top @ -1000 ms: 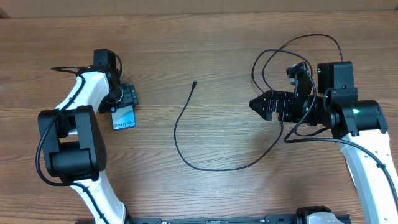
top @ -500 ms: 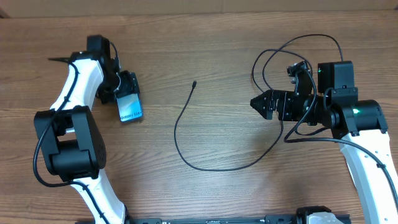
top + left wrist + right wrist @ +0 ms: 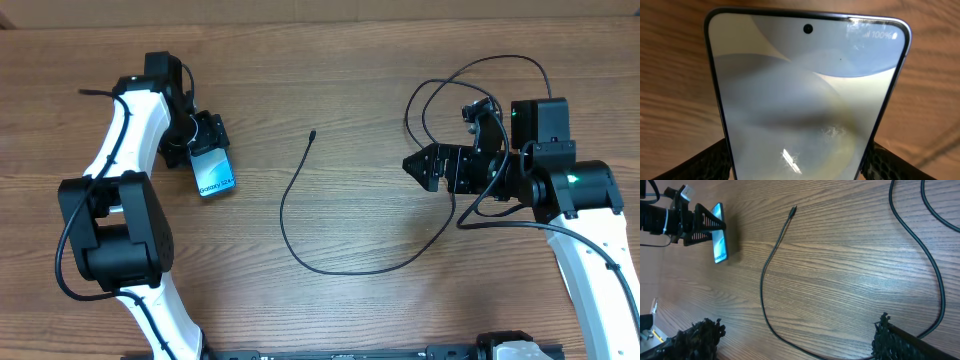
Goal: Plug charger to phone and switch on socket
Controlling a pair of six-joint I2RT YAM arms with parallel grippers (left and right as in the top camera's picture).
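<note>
Left gripper clamps the phone by its edges; right gripper hangs wide, empty. Gripped near its middle, the phone may still pivot and slip.

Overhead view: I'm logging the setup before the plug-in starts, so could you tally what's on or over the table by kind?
phone: 1
charger cable: 1
grippers: 2 (left gripper, right gripper)
total: 4
</note>
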